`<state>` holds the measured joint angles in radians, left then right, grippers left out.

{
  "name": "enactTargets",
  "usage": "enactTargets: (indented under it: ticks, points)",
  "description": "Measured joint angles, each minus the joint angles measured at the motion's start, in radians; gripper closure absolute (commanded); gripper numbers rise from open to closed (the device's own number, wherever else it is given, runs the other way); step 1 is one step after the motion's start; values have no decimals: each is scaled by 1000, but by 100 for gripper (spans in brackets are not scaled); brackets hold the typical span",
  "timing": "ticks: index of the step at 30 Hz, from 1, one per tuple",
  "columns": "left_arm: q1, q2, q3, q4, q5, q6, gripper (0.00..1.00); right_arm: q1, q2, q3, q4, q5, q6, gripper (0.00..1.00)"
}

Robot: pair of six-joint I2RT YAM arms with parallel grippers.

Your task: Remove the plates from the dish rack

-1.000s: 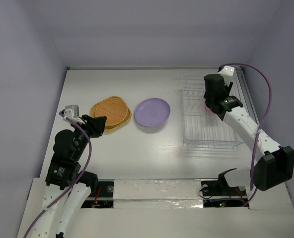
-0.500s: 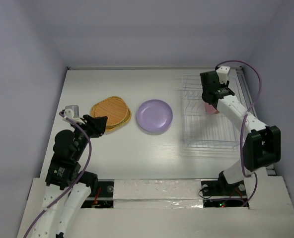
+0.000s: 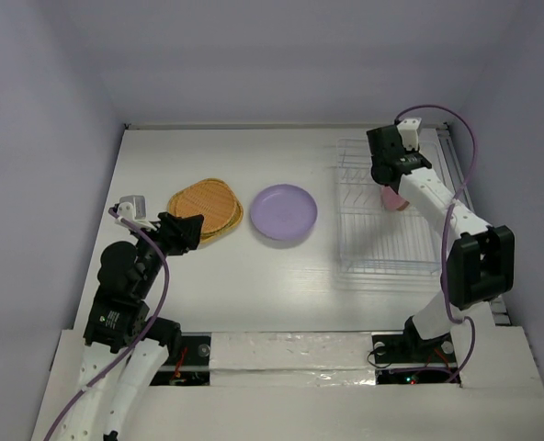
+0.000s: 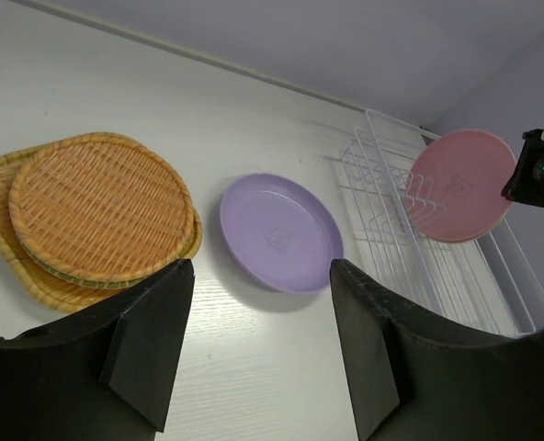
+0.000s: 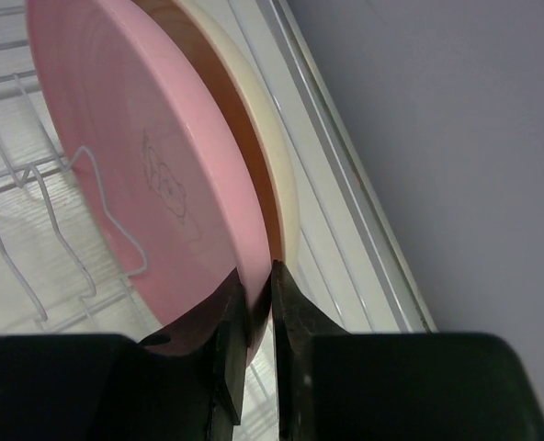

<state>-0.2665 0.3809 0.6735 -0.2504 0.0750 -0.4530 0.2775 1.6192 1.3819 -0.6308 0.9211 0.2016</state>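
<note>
Three orange plates (image 3: 206, 209), one lavender plate (image 3: 284, 213); left gripper (image 4: 258, 276) spread — right gripper (image 5: 255, 283) pinching pink plate (image 5: 134, 156).

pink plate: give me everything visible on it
The pink plate is round, smooth and plastic-looking, with a faint stamped mark at its centre. It stands on edge in the rack, with a cream plate close behind it. The right gripper pinches its rim. Whether it rests on the wires is unclear.

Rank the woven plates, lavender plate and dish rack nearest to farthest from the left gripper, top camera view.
1. woven plates, right beside the left gripper, left side
2. lavender plate, mid-table
3. dish rack, far right
</note>
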Motion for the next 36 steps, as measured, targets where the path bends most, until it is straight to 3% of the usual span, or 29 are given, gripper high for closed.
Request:
enactTargets:
  ticks: [10,18,25,31,36]
  points:
    - [0,-5,0,0,0,0,42,47,-24,106,-111,76,-42,100]
    - [0,-5,0,0,1,0,42,176,-181,245,-154,58,-48,100]
    - [0,-3,0,0,1,0,42,336,-259,154,14,-245,-1,100]
    - [0,-3,0,0,1,0,42,339,-101,-11,163,-571,69,100]
    - [0,-2,0,0,0,0,42,339,-8,-57,224,-700,116,100]
